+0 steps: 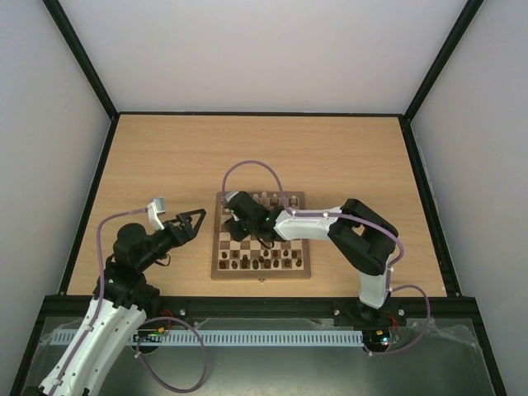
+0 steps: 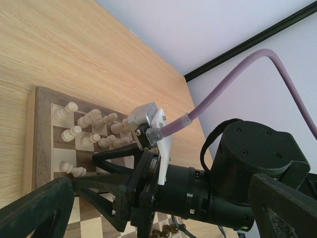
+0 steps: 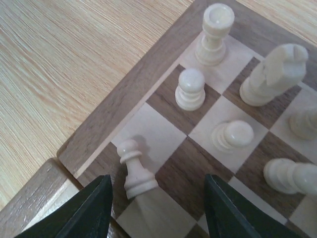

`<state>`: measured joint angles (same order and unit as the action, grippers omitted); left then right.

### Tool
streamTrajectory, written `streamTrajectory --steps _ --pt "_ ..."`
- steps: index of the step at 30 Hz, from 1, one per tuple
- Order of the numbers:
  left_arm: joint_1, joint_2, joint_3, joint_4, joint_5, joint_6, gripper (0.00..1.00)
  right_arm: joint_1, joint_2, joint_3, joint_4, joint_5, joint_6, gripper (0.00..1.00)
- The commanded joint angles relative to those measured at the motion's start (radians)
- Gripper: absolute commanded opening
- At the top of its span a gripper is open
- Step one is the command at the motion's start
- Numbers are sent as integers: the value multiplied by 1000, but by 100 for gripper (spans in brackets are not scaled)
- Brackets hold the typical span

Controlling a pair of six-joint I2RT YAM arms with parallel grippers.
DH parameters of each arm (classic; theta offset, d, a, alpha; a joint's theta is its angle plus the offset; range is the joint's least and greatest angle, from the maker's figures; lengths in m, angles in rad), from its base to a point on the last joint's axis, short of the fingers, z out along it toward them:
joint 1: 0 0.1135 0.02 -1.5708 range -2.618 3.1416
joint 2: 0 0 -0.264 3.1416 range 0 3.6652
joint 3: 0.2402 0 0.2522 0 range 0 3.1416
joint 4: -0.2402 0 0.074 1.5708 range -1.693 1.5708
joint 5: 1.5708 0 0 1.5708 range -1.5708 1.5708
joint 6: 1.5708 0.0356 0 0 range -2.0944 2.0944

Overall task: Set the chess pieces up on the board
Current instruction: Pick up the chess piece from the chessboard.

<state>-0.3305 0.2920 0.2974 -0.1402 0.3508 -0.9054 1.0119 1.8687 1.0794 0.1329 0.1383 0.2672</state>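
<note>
The board (image 1: 261, 275) lies mid-table. Cream chess pieces (image 1: 269, 198) line its far rows. My right gripper (image 1: 228, 221) hangs low over the board's far left corner. In the right wrist view it (image 3: 158, 208) is open, and one cream pawn (image 3: 134, 168) lies on its side, free between its fingers (image 3: 94, 208), nearer the left one, with a gap on both sides. A rook (image 3: 214, 33), a knight (image 3: 275, 74) and more pawns (image 3: 190, 89) stand beyond. The left wrist view shows the same pawn (image 2: 73, 170) at the right gripper's tips. My left gripper (image 1: 195, 221) is wide open and empty, left of the board.
Dark brown chessmen (image 1: 264, 262) fill the board's near rows. Light wood tabletop (image 1: 165, 165) surrounds the board, with black frame rails (image 1: 256, 113) along its edges. A purple cable (image 1: 256, 169) arcs over the board's far side. The right arm (image 1: 363, 239) reaches across the board's right half.
</note>
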Motion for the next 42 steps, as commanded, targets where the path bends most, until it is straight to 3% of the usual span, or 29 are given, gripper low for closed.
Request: streamTrajectory --steps 1,15,27,35,42 --pt "5 -19 -15 24 2 5 99 2 69 24 -60 -22 -9 50" --pt "5 -59 -24 14 4 1 99 2 53 -10 -72 -46 -1 36" --pt "4 -66 -31 12 18 2 99 8 28 -25 -74 -97 14 13" --pt "5 19 -51 115 163 -21 99 8 -150 -97 -55 -157 53 12" --pt "3 97 -32 204 321 -94 99 8 -429 -178 -89 -187 62 12"
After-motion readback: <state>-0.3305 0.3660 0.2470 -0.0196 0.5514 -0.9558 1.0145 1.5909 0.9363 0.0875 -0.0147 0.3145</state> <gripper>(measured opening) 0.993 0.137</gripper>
